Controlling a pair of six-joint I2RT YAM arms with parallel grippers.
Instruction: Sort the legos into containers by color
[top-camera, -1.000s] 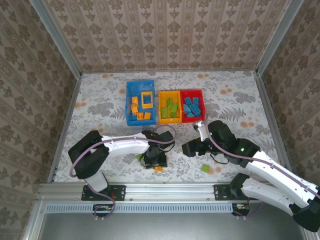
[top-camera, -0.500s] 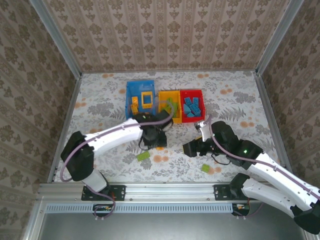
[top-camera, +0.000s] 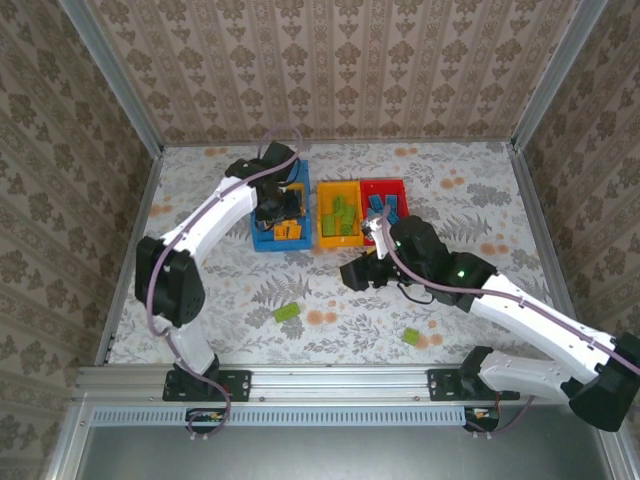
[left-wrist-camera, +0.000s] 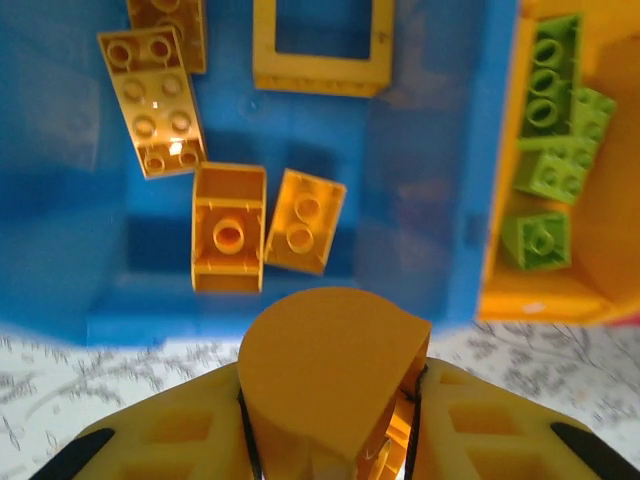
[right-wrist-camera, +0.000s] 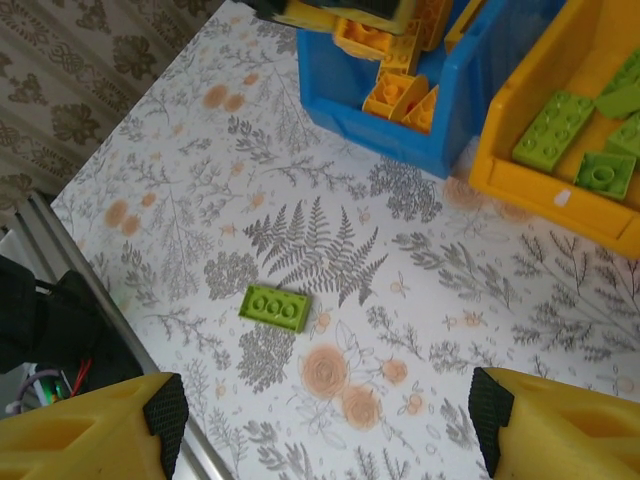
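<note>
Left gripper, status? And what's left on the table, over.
Left gripper shut on an orange piece, over the blue bin. Right gripper open, empty, over the table. Two green bricks loose on the table. Nothing in the way.

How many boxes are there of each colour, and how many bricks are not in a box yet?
Blue box: 1
Yellow box: 1
Red box: 1
Green bricks lying loose: 2
Orange piece held in the left claw: 1
Total: 3 boxes and 3 bricks still out, 6 things.
</note>
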